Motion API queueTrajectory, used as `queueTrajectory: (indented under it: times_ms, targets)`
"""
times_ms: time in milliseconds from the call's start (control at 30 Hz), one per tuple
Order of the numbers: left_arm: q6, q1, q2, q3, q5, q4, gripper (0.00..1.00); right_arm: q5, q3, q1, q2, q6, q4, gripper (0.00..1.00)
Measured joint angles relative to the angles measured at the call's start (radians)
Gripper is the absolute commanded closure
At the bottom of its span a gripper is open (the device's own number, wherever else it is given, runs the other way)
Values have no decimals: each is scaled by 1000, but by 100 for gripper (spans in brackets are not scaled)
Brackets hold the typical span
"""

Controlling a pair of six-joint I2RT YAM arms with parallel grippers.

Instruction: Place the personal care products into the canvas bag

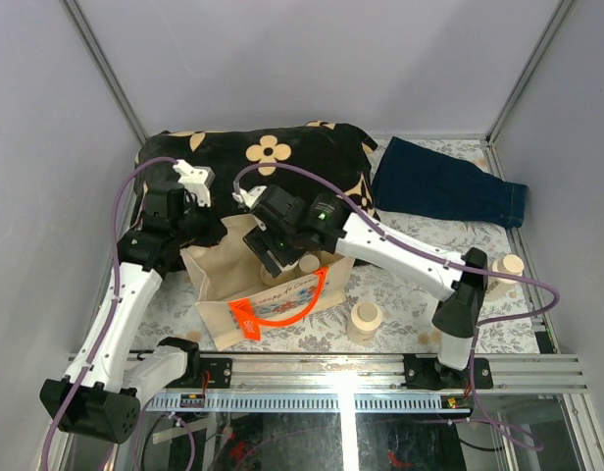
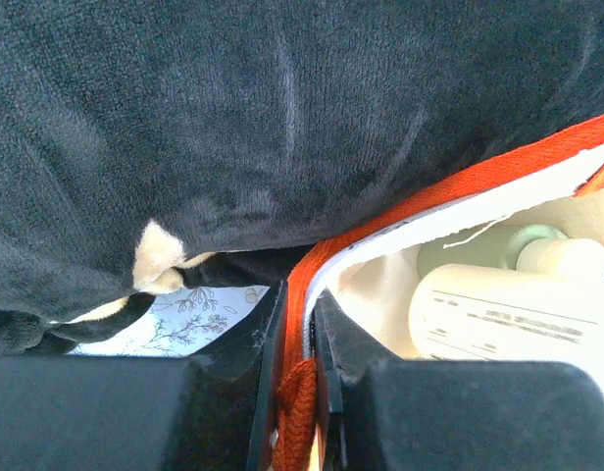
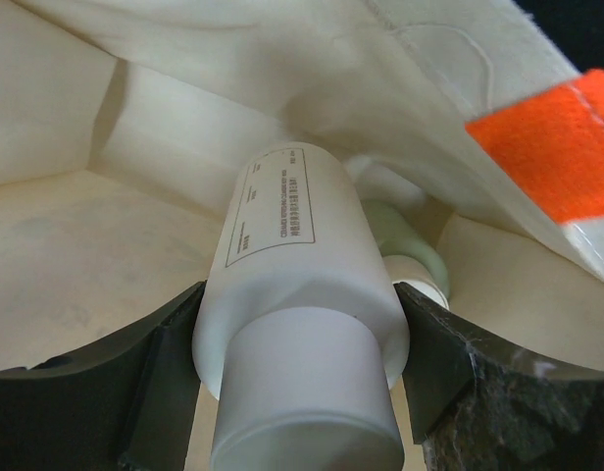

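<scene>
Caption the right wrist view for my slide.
Right claw holding a cream cylindrical bottle inside the beige canvas bag, a pale green bottle behind it.

From overhead, the right gripper (image 1: 277, 253) is sunk in the canvas bag (image 1: 282, 304), its fingertips hidden under its wrist. At the bag's three o'clock, an outlying bottle (image 1: 509, 265) sits half behind the right arm (image 1: 457, 294).

In the right wrist view, the gripped bottle (image 3: 302, 285) loses its cap to the bottom edge. It blocks most of a greenish bottle (image 3: 412, 245) at one o'clock, and its label is too fine to read.

In the left wrist view, the left gripper (image 2: 297, 383) is a dark blur, cut off at six o'clock. A labelled bottle (image 2: 518, 319) runs off at three o'clock.
</scene>
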Motion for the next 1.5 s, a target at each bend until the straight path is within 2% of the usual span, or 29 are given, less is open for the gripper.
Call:
queueTrajectory:
  times_ms: [333,500,667,733,933,1100,1333,1433,1467,1500]
  targets:
    - [0,0,-22,-21,2,1,89,62,-58,0,72,18,49,100]
    - [0,0,-22,-23,2,2,89,165,-64,0,82,13,61,100]
    - [1,0,-22,-31,2,2,89,202,-84,0,95,10,51,100]
    - [1,0,-22,-33,2,2,89,209,-103,0,95,10,53,92]
    - [1,0,-24,-36,2,2,89,207,-118,-1,95,10,57,45]
    - [1,0,-27,-40,2,3,89,204,-125,-2,91,11,69,33]
    - [1,0,-27,-40,2,3,89,190,-122,-2,87,10,74,31]
    - [2,0,-26,-40,2,3,89,188,-105,-2,87,10,68,19]
    - [2,0,-25,-40,2,3,89,187,-101,-2,87,10,68,7]
    - [2,0,-24,-40,3,3,89,187,-97,-2,87,11,68,1]
